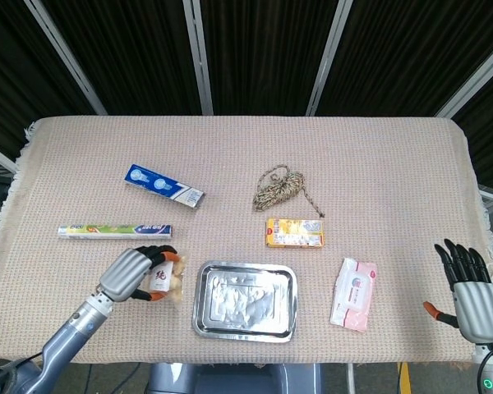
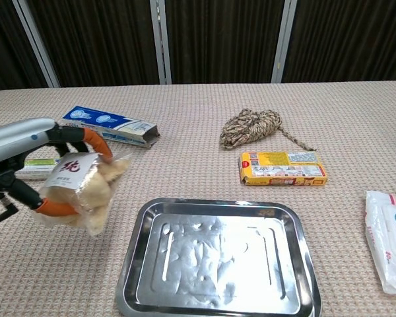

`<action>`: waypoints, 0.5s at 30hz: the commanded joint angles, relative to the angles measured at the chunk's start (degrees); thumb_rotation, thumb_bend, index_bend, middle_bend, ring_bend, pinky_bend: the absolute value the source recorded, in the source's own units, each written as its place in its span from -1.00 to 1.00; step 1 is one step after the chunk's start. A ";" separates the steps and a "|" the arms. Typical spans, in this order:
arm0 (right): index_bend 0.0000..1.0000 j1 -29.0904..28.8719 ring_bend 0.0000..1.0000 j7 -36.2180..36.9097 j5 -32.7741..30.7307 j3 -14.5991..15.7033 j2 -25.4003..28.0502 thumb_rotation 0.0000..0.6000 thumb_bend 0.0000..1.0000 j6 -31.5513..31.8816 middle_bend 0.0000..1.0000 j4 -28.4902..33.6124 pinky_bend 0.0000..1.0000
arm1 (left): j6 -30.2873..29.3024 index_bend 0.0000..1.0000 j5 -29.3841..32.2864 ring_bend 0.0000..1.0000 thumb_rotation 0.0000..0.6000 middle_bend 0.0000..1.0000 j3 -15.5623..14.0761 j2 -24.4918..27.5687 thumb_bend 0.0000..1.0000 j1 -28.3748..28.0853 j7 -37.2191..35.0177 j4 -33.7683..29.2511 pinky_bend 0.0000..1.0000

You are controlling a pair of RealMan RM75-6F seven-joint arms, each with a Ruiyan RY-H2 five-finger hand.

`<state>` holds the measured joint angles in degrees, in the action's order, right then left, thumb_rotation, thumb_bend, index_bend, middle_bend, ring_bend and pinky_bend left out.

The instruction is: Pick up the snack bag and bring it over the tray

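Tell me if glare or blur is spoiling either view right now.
Head view: sharp and evenly lit; mild sheen on the tray. Chest view: bright glare on the tray's floor; the left hand and snack bag look slightly soft; the right hand is out of frame.
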<state>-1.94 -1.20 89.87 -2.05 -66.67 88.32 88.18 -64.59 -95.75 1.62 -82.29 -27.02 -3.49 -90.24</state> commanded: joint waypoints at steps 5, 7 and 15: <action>-0.93 0.15 -1.00 0.31 0.15 0.17 0.29 1.00 -1.00 0.12 -1.00 0.08 -1.00 | 5.10 -0.16 1.04 -0.39 1.00 -0.57 2.92 -4.34 -0.16 -5.06 7.04 -3.20 0.05; -0.93 0.17 -1.00 0.33 0.23 0.16 0.36 1.00 -1.00 0.25 -1.00 0.13 -1.00 | 6.01 -0.23 1.54 -0.46 1.00 -0.62 3.37 -5.35 -0.28 -5.91 8.76 -3.55 0.02; -0.93 0.18 -1.00 0.41 0.47 0.27 0.48 1.00 -1.00 0.28 -1.00 0.10 -1.00 | 10.37 -0.97 5.72 -1.00 1.00 -1.00 4.20 -9.44 -0.99 -8.74 18.20 -5.46 -0.98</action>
<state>-1.73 -0.79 90.30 -1.79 -66.18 88.60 88.29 -55.00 -90.90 5.54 -90.61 -34.99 12.88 -94.96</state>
